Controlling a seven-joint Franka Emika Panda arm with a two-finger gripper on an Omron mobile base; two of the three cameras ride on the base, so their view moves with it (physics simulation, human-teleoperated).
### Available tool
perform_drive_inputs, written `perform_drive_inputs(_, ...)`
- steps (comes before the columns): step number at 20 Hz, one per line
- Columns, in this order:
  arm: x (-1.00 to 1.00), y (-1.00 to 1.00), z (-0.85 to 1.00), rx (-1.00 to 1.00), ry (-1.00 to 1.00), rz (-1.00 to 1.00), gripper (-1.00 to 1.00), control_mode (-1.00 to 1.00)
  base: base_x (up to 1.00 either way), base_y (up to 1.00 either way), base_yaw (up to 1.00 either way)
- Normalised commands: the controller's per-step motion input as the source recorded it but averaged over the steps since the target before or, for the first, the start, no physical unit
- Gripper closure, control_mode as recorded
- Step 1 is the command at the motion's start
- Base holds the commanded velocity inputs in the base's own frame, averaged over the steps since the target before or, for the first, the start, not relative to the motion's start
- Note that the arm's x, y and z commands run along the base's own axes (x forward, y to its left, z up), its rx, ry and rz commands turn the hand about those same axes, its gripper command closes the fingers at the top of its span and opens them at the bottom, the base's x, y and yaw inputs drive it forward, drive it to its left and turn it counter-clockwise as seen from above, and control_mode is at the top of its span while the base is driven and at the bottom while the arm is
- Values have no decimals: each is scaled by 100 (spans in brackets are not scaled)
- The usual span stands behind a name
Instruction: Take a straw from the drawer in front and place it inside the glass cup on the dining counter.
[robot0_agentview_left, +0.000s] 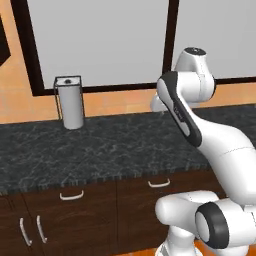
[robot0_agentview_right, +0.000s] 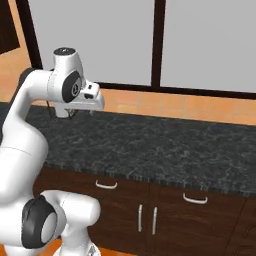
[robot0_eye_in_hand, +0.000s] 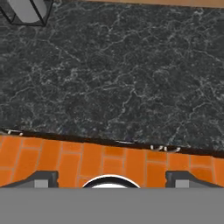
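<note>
I have the arm folded up high, the hand above the black granite counter. In the hand view the gripper points down past the counter's front edge onto orange tile floor; the two fingertips stand wide apart with nothing between them.

The drawer sits shut directly under the counter edge, its curved pale handle just left of my forearm in the left base view. A second drawer with the same handle lies further left, and cabinet doors with upright handles sit below it.

A white paper towel roll in a black wire holder stands upright at the back of the counter, against the wall, well apart from the hand. Behind it a dark-framed window. The counter top between towel roll and hand is bare stone.

I cannot tell where the straw, cup or dining counter are.
</note>
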Motion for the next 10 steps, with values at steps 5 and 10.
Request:
perform_drive_inputs(5, 0, 0, 0, 0, 0, 0, -100, 100, 7, -76, 45)
perform_drive_inputs(10, 0, 0, 0, 0, 0, 0, -100, 100, 9, -66, 63)
